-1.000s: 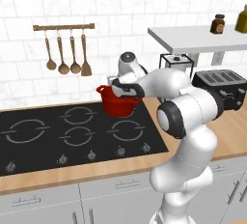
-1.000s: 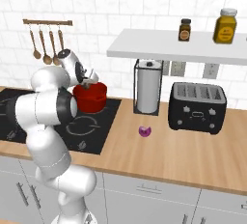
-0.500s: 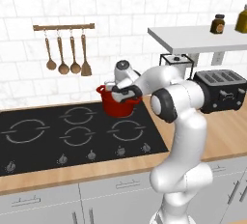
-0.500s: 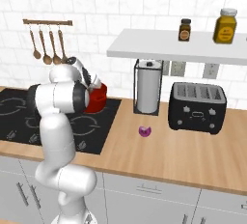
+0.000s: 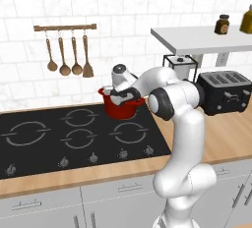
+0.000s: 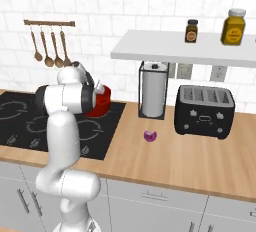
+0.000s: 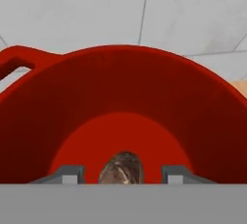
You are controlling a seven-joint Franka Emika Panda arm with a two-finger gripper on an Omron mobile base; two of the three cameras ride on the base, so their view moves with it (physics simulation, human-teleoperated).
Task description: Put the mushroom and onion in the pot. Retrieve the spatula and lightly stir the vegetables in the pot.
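Observation:
The red pot (image 5: 121,108) stands on the cooktop's back right burner, also seen in the right base view (image 6: 101,103). My gripper (image 5: 124,94) hangs over its rim, pointing into it. In the hand view the pot's red inside (image 7: 120,88) lies ahead, and a brown mushroom (image 7: 121,168) sits between my fingertips; its lower part is hidden. My gripper (image 7: 123,175) is open around it. The purple onion (image 6: 150,135) lies on the wooden counter in front of the paper-towel holder. The spatula (image 5: 87,65) hangs rightmost on the wall rail.
Three wooden spoons (image 5: 64,62) hang beside the spatula. A black cooktop (image 5: 59,138) lies left of the pot. A paper-towel holder (image 6: 153,91) and a black toaster (image 6: 204,110) stand under a shelf (image 6: 185,53) with two jars.
The elbow has swung away from the cameras and the hand has tipped lower over the pot. The onion and spatula have stayed where they were.

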